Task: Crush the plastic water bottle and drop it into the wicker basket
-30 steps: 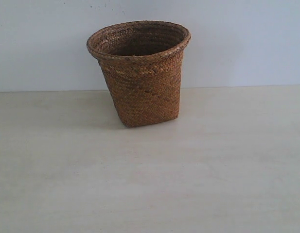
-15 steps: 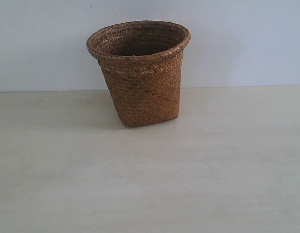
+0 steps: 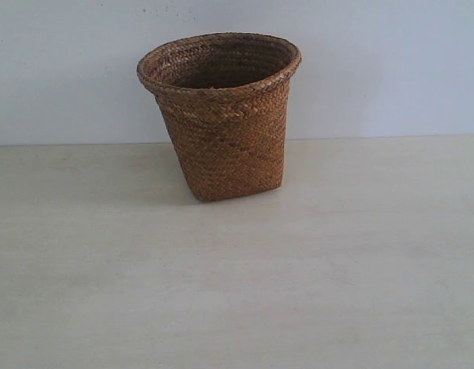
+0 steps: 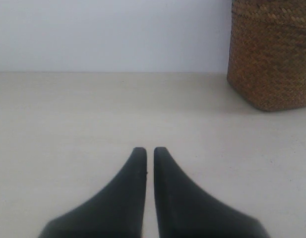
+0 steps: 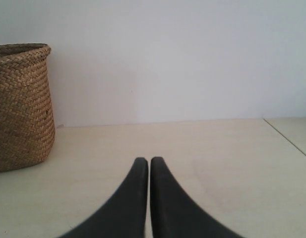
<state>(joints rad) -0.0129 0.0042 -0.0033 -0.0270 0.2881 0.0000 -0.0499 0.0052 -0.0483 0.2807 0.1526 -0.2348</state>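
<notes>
The brown wicker basket (image 3: pixel 221 115) stands upright on the pale table near the back wall, its round braided rim wide and its base narrower. It also shows in the left wrist view as the wicker basket (image 4: pixel 272 54) and in the right wrist view as the wicker basket (image 5: pixel 21 106). The plastic water bottle is out of view in every frame. My left gripper (image 4: pixel 150 150) is shut with nothing between its black fingers, well above the bare table. My right gripper (image 5: pixel 150 160) is likewise shut and empty. Neither gripper appears in the exterior view.
The pale wooden table (image 3: pixel 237 292) runs to a plain light wall (image 3: pixel 390 69) behind the basket. A seam or table edge (image 5: pixel 286 139) shows in the right wrist view.
</notes>
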